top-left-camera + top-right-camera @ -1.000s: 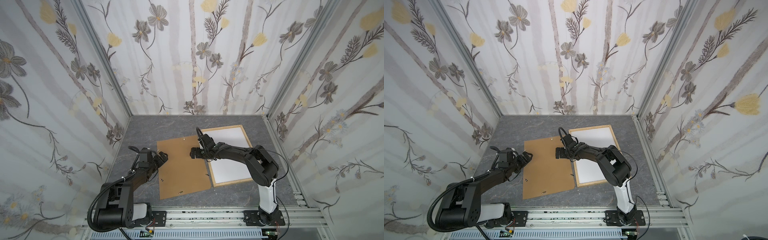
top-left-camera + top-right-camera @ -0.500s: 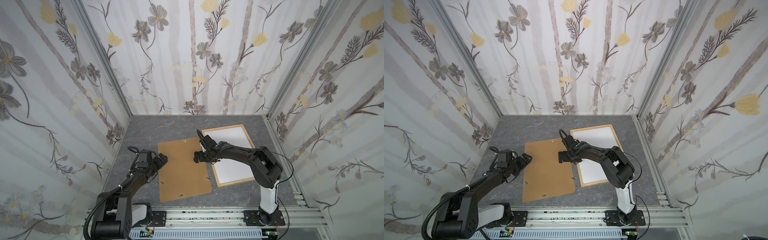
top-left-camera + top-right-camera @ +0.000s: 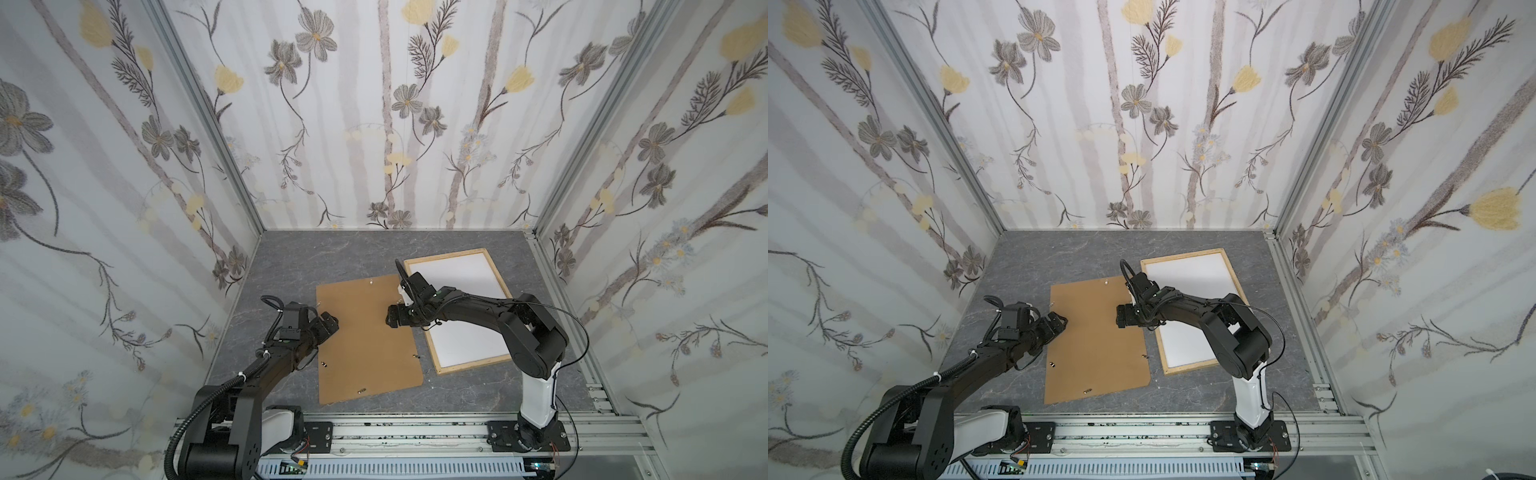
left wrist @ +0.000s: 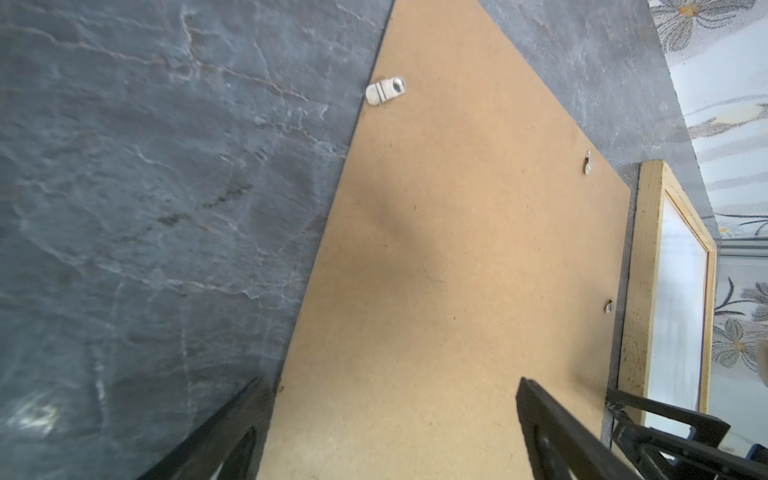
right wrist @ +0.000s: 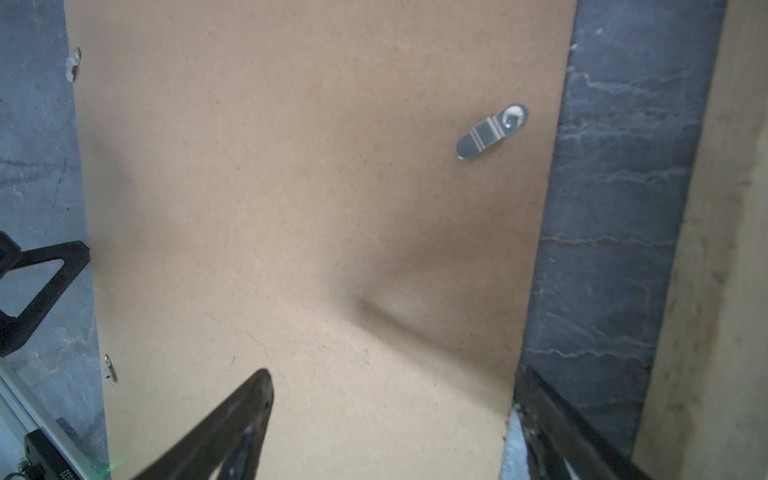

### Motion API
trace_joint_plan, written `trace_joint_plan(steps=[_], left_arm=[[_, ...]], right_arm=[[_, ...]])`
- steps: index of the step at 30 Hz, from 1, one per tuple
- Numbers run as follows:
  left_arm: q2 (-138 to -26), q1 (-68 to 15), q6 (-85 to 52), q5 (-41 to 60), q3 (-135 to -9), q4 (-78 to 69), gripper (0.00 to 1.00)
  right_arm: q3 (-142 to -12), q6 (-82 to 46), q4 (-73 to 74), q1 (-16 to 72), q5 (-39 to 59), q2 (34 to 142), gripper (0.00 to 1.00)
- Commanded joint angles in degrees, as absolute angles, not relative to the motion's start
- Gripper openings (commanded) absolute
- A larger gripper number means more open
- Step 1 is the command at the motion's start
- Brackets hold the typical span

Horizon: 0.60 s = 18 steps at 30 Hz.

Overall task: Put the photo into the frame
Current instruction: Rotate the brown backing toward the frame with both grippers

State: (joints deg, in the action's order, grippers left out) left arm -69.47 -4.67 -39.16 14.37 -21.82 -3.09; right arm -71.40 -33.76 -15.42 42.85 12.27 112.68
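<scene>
**Left gripper (image 3: 330,323) and right gripper (image 3: 390,321), jaws spread and empty, are flanking the backing panel (image 3: 365,345).**
The frame (image 3: 444,256) is lying just right of the panel, long axis running near-to-far, nearest the right gripper; the photo (image 3: 457,282), apparently white side up, is resting inside it, so the panel likely goes on next.

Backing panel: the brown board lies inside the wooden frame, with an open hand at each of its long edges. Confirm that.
One thing is wrong: the brown board is not inside the wooden frame. It lies flat on the table beside the frame, to its left in both top views. The rest holds: the left hand and the right hand stand open at its long edges.
</scene>
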Motion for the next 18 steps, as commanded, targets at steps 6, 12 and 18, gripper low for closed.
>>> trace_joint_plan(steps=[6,12,18], left_arm=[[-65.59,-5.19,-46.23,30.38,-20.57,-8.24,0.9],[-62.04,-4.84,-47.89,35.72,-24.35,-7.34,0.92],[-60.49,-3.38,-48.75,39.76,-25.11,-6.94,0.92]], right_arm=[[-69.88,-36.75,-15.87,41.59,22.01,115.93,0.87],[-67.97,-36.74,-12.44,39.93,25.17,116.32,0.87],[-67.08,-36.61,-7.41,39.1,31.49,117.24,0.85]])
